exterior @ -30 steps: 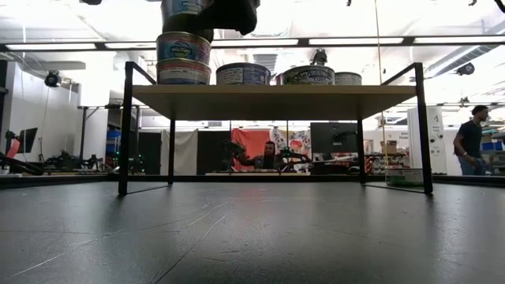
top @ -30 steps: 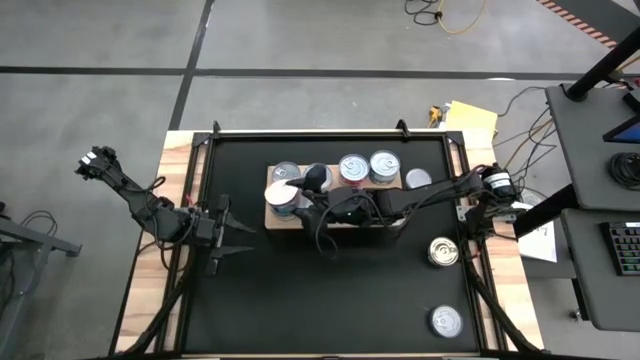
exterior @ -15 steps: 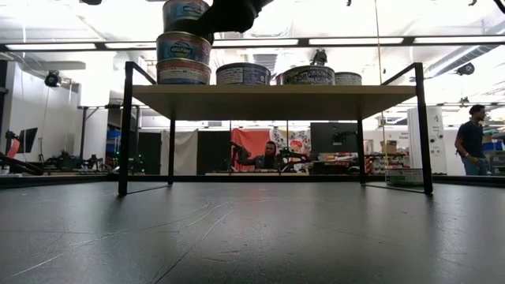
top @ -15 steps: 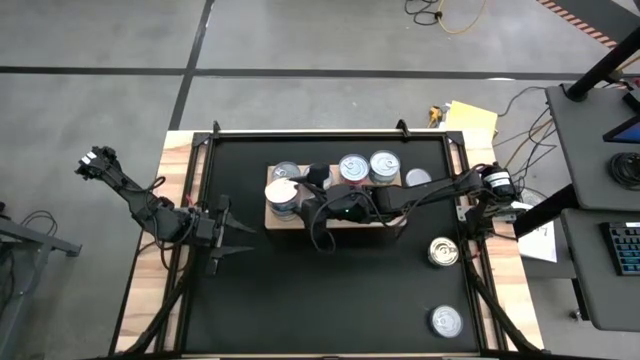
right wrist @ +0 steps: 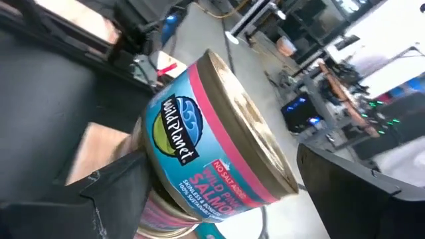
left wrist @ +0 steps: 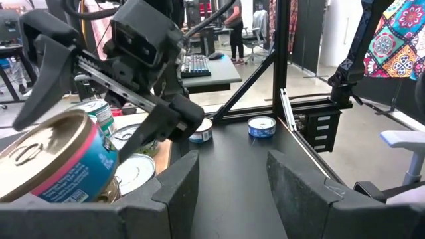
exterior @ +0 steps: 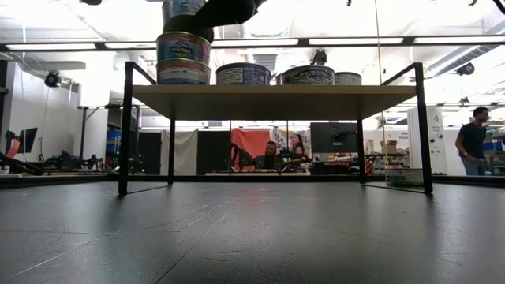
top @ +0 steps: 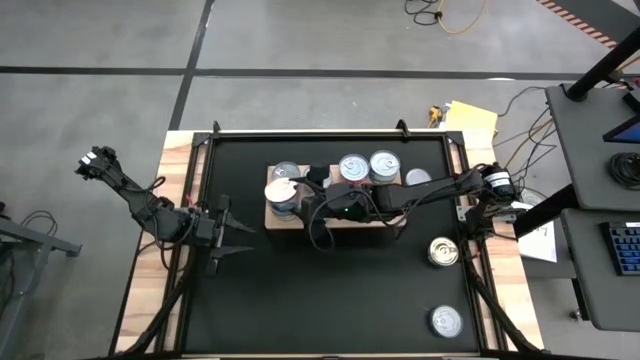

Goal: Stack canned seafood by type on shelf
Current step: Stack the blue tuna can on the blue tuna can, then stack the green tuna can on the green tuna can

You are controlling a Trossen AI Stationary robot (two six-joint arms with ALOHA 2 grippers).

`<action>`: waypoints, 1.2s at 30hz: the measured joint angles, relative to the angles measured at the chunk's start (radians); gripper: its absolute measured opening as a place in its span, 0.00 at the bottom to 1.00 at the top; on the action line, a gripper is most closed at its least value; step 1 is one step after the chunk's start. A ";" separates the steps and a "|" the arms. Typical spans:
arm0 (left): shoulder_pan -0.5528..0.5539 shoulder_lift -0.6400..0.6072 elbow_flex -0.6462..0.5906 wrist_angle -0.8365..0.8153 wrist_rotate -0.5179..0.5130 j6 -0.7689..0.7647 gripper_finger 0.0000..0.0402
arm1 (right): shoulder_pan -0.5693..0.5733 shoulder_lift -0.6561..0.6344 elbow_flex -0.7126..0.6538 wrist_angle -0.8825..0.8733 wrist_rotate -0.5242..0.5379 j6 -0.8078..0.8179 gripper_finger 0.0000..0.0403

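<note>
Reaching across the shelf (top: 272, 222) from 3 o'clock, my right pincer (top: 297, 192) sits at the stack of tins (exterior: 183, 59) on the shelf's 9 o'clock end. Its fingers stand wide apart on either side of the top tin (right wrist: 219, 153), a blue and pink salmon label with a gold lid. Both fingers look pressed to the tin, so I would call it a grip. That tin tops two more below it.

My own forearm lies along the middle of the shelf and hides what is under it. Along the 12 o'clock edge stand four other tins (top: 352, 168). A small tin (top: 418, 178) sits just off the shelf's 3 o'clock end. On the black tabletop (top: 330, 290), two loose tins (top: 443, 251) wait toward 4 and 5 o'clock.

My left pincer (top: 240, 238) rests low near 9 o'clock (fingers apart, nothing between them), pointing at the shelf.
</note>
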 joint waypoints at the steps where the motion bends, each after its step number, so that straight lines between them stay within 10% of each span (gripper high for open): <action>1: 0.000 0.000 0.000 0.000 0.000 0.000 0.40 | 0.000 0.000 0.000 -0.007 -0.017 0.005 0.88; 36: 0.000 0.000 0.000 -0.011 0.000 -0.006 0.40 | 0.010 -0.036 0.037 -0.072 -0.107 0.183 0.88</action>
